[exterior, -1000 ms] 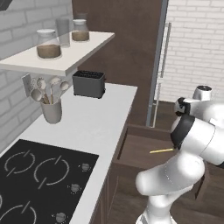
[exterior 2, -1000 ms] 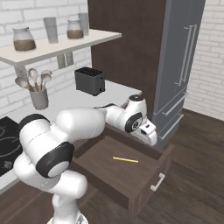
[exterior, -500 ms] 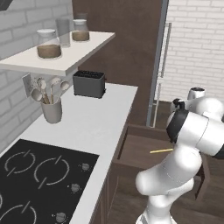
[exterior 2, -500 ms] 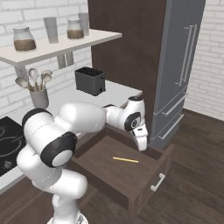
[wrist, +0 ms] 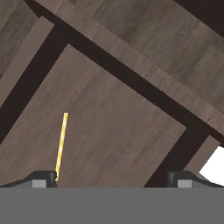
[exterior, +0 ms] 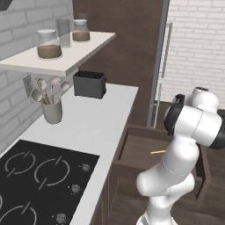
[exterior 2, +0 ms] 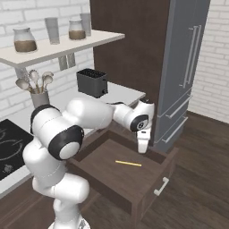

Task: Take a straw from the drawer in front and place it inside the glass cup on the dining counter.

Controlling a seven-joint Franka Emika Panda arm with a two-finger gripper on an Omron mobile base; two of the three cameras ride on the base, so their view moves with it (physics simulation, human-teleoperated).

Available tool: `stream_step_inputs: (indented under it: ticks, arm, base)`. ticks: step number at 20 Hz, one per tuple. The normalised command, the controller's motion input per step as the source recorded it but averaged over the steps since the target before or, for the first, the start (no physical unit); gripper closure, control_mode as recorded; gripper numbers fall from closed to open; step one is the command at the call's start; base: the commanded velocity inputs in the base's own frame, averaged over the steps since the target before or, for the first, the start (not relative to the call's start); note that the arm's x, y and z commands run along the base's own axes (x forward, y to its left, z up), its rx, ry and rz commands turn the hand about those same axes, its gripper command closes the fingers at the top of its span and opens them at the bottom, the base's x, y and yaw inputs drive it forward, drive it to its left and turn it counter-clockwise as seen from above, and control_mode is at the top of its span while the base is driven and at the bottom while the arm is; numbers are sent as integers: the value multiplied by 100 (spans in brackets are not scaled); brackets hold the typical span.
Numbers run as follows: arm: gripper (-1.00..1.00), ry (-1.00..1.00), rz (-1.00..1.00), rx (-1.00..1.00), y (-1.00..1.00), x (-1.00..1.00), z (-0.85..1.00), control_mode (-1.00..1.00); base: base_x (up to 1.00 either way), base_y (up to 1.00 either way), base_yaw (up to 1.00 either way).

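The drawer [exterior 2: 134, 179] stands pulled out beneath the spread, empty jaws [exterior 2: 142, 150], which hang near its back wall. The straw [exterior 2: 128, 163] lies flat on the drawer floor, below the jaws and off toward one fingertip (in the hand view it runs up from that tip). Light, stiff and slick, it looks likely to roll; a pinch across its middle seems safest. Since a second ago the hand has swung in over the drawer, while the straw has not moved.
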Motion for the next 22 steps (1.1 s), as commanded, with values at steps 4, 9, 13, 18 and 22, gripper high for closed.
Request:
stream_step_inputs:
  ticks: [4, 9, 13, 18, 22]
  arm:
    - [-100, -1, 0, -7, 15, 33, -26, -100]
    - [-100, -10, 3, -5, 8, 23, -43, -100]
    - [-100, -13, 2, 1, 0, 8, -36, -100]
    - [-100, 5, 0, 7, 4, 0, -9, -100]
    - [-100, 14, 0, 6, 24, 11, -4, -100]
  base:
    - [0, 0, 0]
    - [0, 0, 0]
    - [0, 0, 0]
    - [0, 0, 0]
    - [0, 0, 0]
